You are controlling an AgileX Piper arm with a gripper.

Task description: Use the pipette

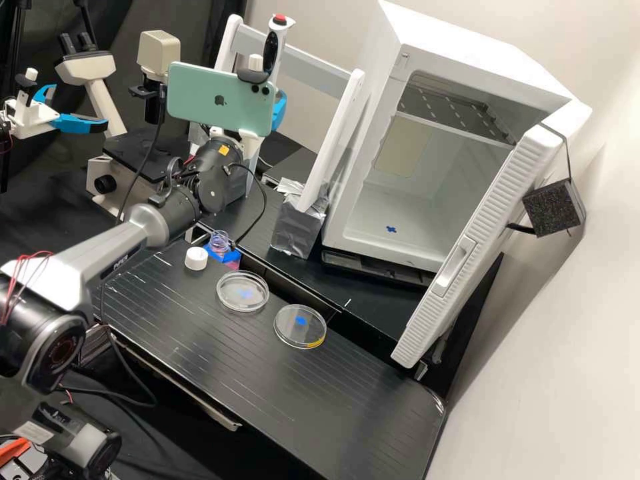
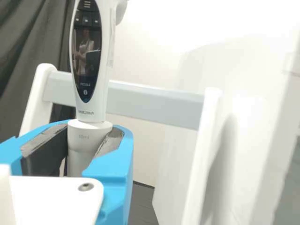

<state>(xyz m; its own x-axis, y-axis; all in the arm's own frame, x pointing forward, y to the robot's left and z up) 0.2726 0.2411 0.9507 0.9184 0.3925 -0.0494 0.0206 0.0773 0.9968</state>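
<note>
We hold the pipette (image 1: 271, 50) in our tool (image 1: 280, 110). It stands almost straight up, squeezed between two blue fingers (image 2: 112, 164), and its handle (image 2: 88, 61) pokes up above them.

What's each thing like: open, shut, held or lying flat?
pipette, held, roughly upright
gripper, shut on the pipette
bottle, open
white cap, off, on the bench
dish nearer the bottle, flat
yellow-edged dish, flat
cabinet door, open
</note>
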